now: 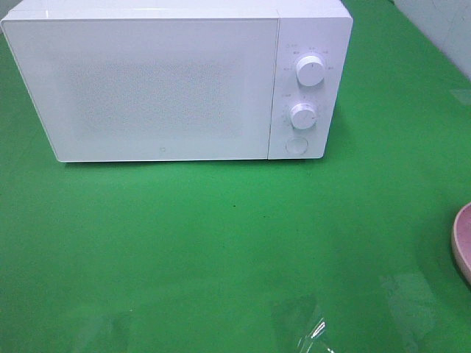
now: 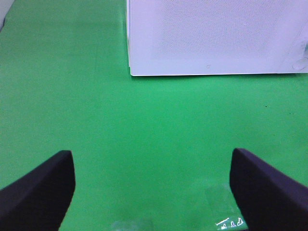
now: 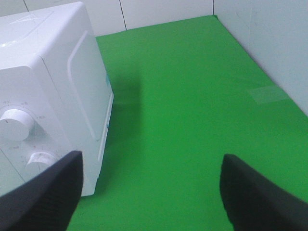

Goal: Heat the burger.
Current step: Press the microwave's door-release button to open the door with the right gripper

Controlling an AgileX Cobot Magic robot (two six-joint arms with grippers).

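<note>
small grey printing is seen ringed around the upper knob and lower knob of the white microwave, too fine to be read; a tiny mark low on the centre of its door is likewise unreadable. a round button is set below the lower knob. faint white marks are caught in glare on a clear tape patch on the green table cover; they cannot be made out. neither arm is shown in the high view. in the left wrist view the left gripper is held above bare green cover, aimed toward the microwave's front lower corner, its dark fingers spread wide with nothing between them. in the right wrist view the right gripper is held off the microwave's control-panel side, one finger over open cover and the other in front of the panel corner; the jaws are spread wide and nothing is held. the microwave door is shut and its inside cannot be seen through the frosted front. only the rim of a pink plate is seen at the right edge of the high view; what is on it is cut off. the burger is not shown in any view, so its place cannot be told.
</note>
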